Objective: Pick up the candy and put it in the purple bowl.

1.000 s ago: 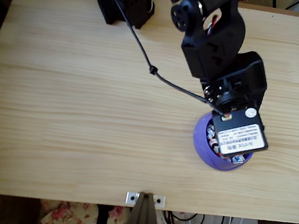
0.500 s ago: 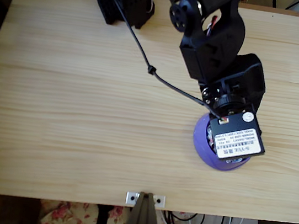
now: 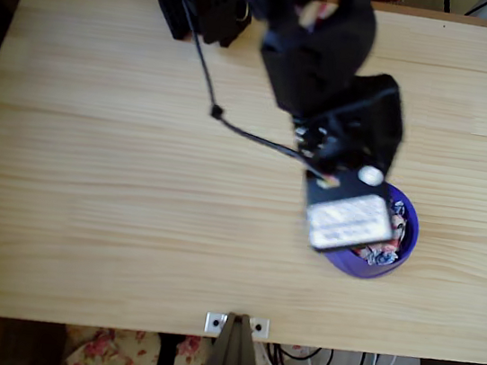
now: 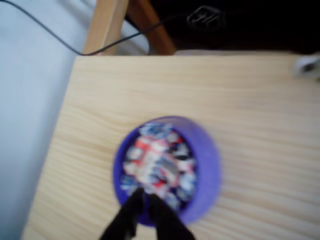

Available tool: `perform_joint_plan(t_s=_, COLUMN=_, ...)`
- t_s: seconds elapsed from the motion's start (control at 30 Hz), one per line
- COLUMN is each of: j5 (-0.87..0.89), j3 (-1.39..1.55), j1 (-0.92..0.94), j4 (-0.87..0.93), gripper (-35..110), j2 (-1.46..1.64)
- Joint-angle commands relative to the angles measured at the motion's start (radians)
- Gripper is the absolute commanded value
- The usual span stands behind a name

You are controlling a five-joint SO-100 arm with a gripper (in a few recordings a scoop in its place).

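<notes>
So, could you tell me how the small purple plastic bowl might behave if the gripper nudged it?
The small purple plastic bowl looks thin-walled, so probably light and likely to slide on the smooth wooden table. The heap of wrapped candies inside adds little weight; its deep, rounded sides might tip.

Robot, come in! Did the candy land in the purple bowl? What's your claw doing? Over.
Gripper above the bowl's near rim, fingers close together, nothing seen between them. Purple bowl holds a heap of wrapped candy. Table beside it bare.
</notes>
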Motion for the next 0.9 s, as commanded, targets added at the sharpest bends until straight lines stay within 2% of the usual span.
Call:
perform_joint_plan(t_s=0.0, j5=-0.078, j3=0.078, j1=0.129, j4=0.066, gripper=-1, j2=0.272)
perform_joint_plan(t_s=0.2, j5=-0.284, j3=0.222, j1=0.431, j4=0.137, gripper=-1, j2=0.482)
perform_joint_plan(t_s=0.37, j5=-0.356, j3=0.249, j1=0.620, j4=0.213, gripper=-1, j2=0.514)
perform_joint_plan(t_s=0.63, j5=-0.440, j3=0.588, j1=0.666, j4=0.253, gripper=-1, j2=0.951)
perform_joint_plan(t_s=0.87, j5=-0.443, j3=0.844, j1=0.678, j4=0.374, gripper=-1, j2=1.350)
